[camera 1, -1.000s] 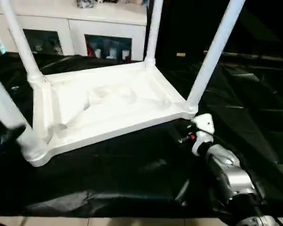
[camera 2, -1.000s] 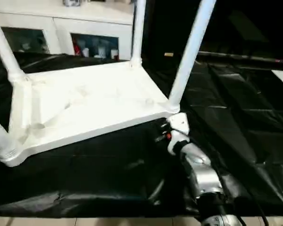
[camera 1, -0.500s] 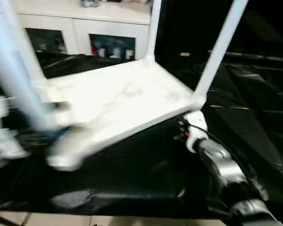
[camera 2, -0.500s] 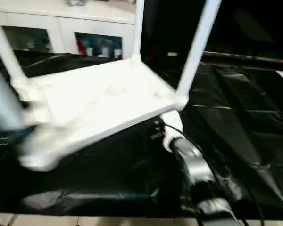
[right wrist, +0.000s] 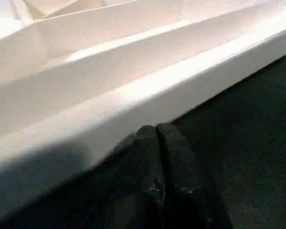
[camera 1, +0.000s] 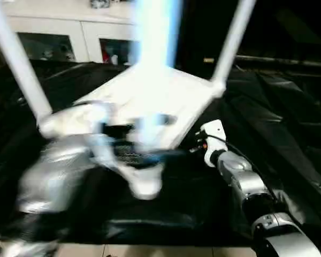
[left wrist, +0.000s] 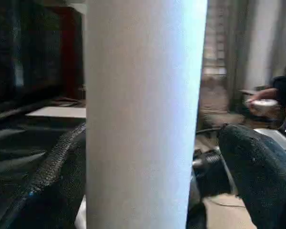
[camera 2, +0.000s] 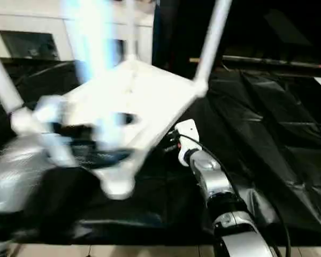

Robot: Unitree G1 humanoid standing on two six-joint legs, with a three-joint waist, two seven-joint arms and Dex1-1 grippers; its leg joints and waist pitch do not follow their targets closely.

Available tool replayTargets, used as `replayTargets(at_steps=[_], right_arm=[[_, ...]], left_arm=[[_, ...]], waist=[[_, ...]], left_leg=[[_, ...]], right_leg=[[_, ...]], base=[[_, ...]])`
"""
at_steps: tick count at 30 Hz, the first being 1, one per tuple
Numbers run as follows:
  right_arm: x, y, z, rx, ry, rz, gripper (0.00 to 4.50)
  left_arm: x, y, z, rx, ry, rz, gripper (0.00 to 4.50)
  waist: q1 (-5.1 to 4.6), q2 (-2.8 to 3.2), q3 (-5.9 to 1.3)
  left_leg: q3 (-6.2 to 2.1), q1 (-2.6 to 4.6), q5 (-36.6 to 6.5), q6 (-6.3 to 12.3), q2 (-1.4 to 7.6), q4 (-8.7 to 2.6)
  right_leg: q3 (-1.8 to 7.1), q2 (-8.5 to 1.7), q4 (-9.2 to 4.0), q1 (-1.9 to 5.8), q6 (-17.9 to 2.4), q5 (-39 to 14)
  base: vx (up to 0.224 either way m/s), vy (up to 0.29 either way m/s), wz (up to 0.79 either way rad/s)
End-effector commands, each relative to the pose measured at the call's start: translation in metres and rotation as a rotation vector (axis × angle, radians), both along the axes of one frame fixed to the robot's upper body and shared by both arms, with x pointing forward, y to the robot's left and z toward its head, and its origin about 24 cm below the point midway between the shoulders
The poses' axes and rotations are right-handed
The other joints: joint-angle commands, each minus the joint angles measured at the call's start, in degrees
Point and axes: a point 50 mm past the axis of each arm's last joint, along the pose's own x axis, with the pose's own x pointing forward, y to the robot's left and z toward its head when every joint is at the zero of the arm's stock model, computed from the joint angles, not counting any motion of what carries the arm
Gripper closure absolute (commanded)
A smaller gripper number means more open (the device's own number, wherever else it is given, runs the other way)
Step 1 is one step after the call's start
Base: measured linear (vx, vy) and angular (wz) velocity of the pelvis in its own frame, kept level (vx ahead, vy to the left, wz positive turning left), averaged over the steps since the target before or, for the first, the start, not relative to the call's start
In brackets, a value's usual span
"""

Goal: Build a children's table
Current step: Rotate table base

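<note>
So the children's table (camera 1: 166,101) was upside down and tilted, ribbed underside up, over the desk (camera 1: 289,123) covered in black sheeting. Its legs pointed upward: one at the far right corner (camera 1: 232,40), one at the left (camera 1: 16,59), and a blurred one close to the camera (camera 1: 152,59). The near corner socket (camera 1: 144,184) hung over the black sheeting, though I couldn't tell whether it touched or was lifted.

The left tool (left wrist: 143,191) had its two black fingers (left wrist: 257,171) spread wide with a white cylindrical leg (left wrist: 143,109) standing between them. In the left wrist view the leg sat close against the one finger, with a bit of a gap to the other, so it looked more like straddling than a tight squeeze. In the head views the left arm (camera 1: 59,171) was a silver smear at the near left of the tabletop.

The right tool (right wrist: 156,138) had its fingers pressed together with nothing between them, tips right at the underside of the tabletop's raised rim (right wrist: 148,90), touching or just about. The silver right forearm (camera 1: 246,187) reached in from the lower right toward that edge.

Container-wise, a white cabinet (camera 1: 85,29) stood behind the desk, with glass doors (camera 1: 43,45) and some small colourful items inside, too blurry to name. A person's hand (left wrist: 263,98) showed far off in the left wrist view, holding something white.
</note>
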Motion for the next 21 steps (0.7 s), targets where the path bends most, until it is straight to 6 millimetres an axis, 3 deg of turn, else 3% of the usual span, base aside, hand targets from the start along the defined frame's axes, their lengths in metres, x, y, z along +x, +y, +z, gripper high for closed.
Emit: replayTargets(at_steps=[1, 3, 4, 9, 16, 21], right_arm=[[0.004, 0.002, 0.006, 0.008, -0.02, 0.019, 4.5], [0.003, 0.004, 0.005, 0.019, -0.017, 0.036, 4.5], [0.002, 0.005, 0.005, 0.023, -0.017, 0.042, 4.5], [-0.003, 0.013, 0.004, 0.07, -0.012, 0.115, 4.5], [-0.007, 0.02, 0.003, 0.097, -0.004, 0.179, 4.5], [-0.003, 0.011, 0.003, 0.061, -0.017, 0.114, 4.5]], left_arm=[[0.001, -0.009, -0.002, 0.035, -0.018, -0.026, 0.02], [0.001, -0.027, -0.007, 0.063, -0.029, -0.066, 0.02], [0.002, -0.033, -0.009, 0.077, -0.03, -0.065, 0.02], [0.008, -0.066, -0.023, 0.139, -0.062, -0.022, 0.02], [0.013, -0.083, -0.03, 0.177, -0.116, 0.032, 0.02], [0.028, -0.075, -0.033, 0.22, -0.159, 0.161, 0.02]], waist=[[-0.17, 0.53, -3.54], [-0.36, 0.54, -3.46], [-0.37, 0.87, -3.46], [-0.82, 0.5, -3.6], [-1.1, 0.56, -3.55], [-1.05, 0.59, -3.52]], left_leg=[[0.96, -0.03, -11.2, -1.32, -0.9, -3.81], [1.0, 0.09, -11.8, -0.68, -0.95, -3.76], [0.91, -0.01, -11.8, -0.82, -0.88, -3.79], [0.89, -0.21, -10.9, 0.34, -0.87, -3.64], [0.86, -0.11, -12.0, 1.45, -0.64, -3.63], [0.81, 0.04, -12.9, 1.47, -0.52, -3.72]], right_leg=[[0.9, -1.2, -3.52, 3.07, -12.7, -3.6], [0.91, -1.15, -3.86, 2.97, -12.5, -4.7], [0.93, -1.31, -3.75, 3.11, -12.7, -4.8], [0.86, -1.27, -3.84, 3.44, -13.7, -2.5], [0.82, -1.36, -4.2, 3.33, -14.7, -4.1], [0.84, -1.46, -4.31, 3.18, -15.1, -4.8]], base=[[0.0, 0.0, 0.0], [0.0, 0.0, 0.0], [0.0, 0.0, 0.0], [0.0, 0.0, 0.0], [0.0, 0.0, 0.0], [0.0, 0.0, 0.0]])
